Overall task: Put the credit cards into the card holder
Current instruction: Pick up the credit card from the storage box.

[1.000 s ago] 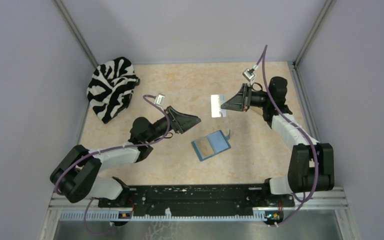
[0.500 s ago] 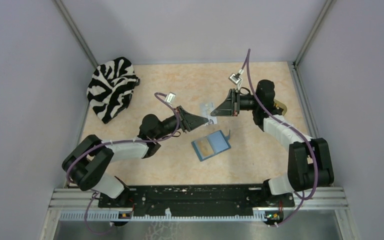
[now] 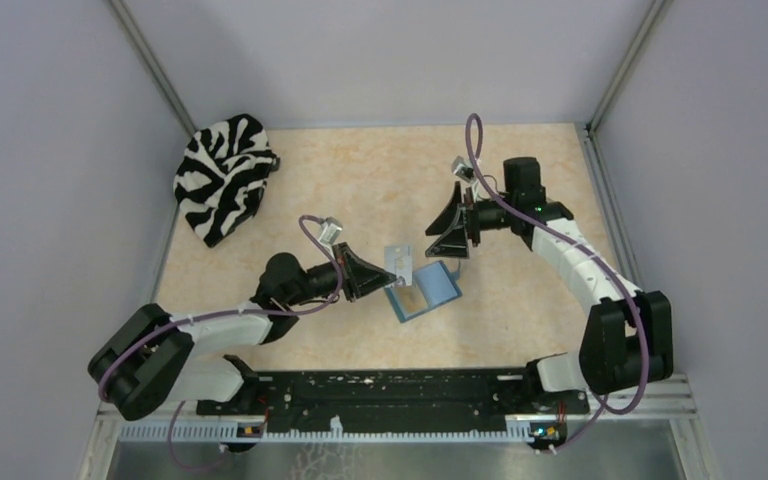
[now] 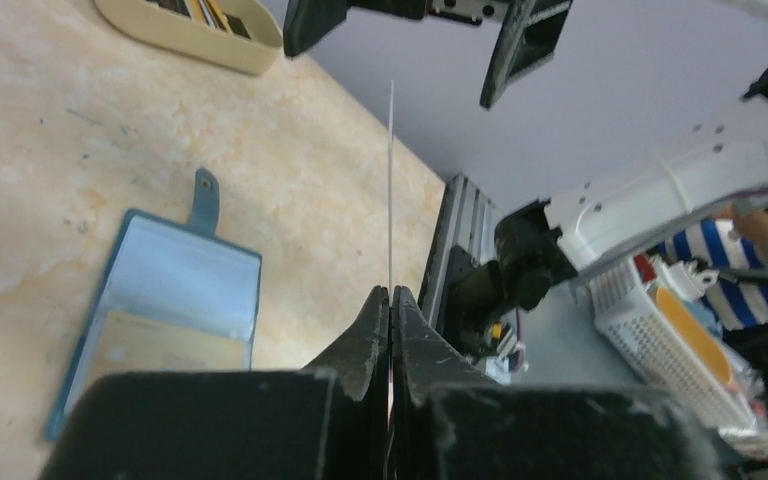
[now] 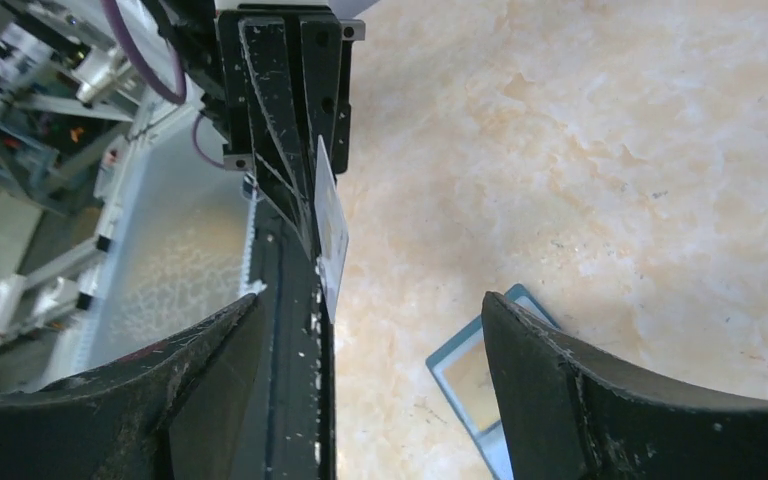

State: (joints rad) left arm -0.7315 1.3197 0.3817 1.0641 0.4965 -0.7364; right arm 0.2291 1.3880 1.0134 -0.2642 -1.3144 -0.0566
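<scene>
The teal card holder (image 3: pixel 430 290) lies open on the table, and a tan credit card (image 3: pixel 412 298) sits in its left pocket. My left gripper (image 3: pixel 388 272) is shut on a pale credit card (image 3: pixel 400 260), held flat just above the holder's left side. In the left wrist view this card (image 4: pixel 391 180) is a thin upright line rising from the shut fingertips, with the holder (image 4: pixel 175 285) lower left. My right gripper (image 3: pixel 442 232) stands open just behind the card and touches nothing. Through its spread fingers (image 5: pixel 520 340) I see the card (image 5: pixel 330 225) and the holder (image 5: pixel 475 385).
A zebra-striped cloth (image 3: pixel 222 175) is bunched at the far left corner. A beige oval tray (image 4: pixel 200 45) holding more cards sits on the table beyond the holder. The black front rail (image 3: pixel 380 390) runs along the near edge.
The right gripper carried the pale card to the left gripper, which shut on it. The right gripper then opened and let go. The left arm has drawn the card toward the holder.
</scene>
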